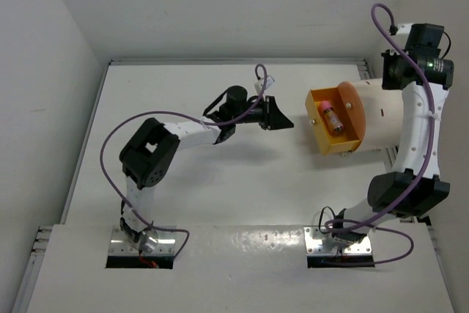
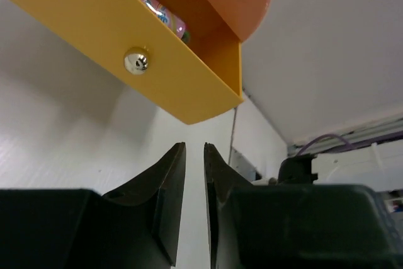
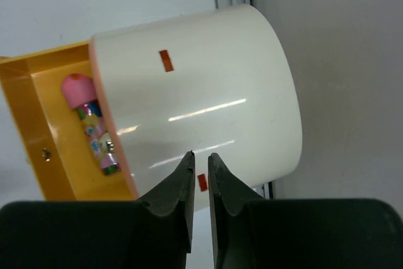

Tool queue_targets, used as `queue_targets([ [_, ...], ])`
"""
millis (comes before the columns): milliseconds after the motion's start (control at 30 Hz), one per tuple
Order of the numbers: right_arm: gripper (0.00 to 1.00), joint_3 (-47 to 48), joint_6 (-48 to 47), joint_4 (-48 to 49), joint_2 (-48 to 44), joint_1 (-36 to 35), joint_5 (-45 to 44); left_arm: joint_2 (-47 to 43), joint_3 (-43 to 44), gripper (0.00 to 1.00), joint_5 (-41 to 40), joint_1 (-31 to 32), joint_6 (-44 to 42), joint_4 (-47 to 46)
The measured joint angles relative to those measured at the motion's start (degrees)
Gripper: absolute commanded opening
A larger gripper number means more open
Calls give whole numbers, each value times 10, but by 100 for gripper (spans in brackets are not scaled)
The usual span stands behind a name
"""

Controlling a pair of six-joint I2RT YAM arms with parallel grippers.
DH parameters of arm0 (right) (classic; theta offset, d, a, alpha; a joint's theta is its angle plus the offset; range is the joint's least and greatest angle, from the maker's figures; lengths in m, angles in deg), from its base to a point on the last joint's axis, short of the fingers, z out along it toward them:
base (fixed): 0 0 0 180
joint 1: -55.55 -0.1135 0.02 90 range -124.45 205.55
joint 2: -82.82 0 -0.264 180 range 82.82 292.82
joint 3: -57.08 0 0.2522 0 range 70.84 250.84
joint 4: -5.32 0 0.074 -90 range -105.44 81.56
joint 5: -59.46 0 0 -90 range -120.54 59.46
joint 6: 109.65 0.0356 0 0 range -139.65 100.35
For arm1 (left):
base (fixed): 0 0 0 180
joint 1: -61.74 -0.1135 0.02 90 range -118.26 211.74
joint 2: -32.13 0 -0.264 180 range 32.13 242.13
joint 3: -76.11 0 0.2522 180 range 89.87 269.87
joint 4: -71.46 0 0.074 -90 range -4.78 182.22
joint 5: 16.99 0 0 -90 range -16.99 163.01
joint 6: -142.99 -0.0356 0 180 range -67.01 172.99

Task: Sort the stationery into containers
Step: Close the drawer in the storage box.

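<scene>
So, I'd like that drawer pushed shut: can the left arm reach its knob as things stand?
Probably yes: the left tool sits close before the drawer front, its knob facing it, nothing between.

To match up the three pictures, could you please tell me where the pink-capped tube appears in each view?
Top view: the pink-capped tube lies in the open yellow drawer, right of centre.
Left wrist: only a sliver shows near the top edge, behind the drawer's front.
Right wrist: at the left, inside the drawer.
Shared landmark: the yellow drawer on the white drum.
</scene>
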Motion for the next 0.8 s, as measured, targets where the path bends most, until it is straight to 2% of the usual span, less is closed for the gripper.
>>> queue_targets([
  [133, 12, -2, -14, -8, 17, 24, 2, 59, 14, 23, -11, 13, 88, -73],
  [233, 12, -15, -21, -16, 23, 33, 6, 92, 33, 22, -30, 16, 122, -100],
  [800, 12, -20, -31, -49, 68, 50, 51, 262, 189, 21, -115, 49, 222, -212],
])
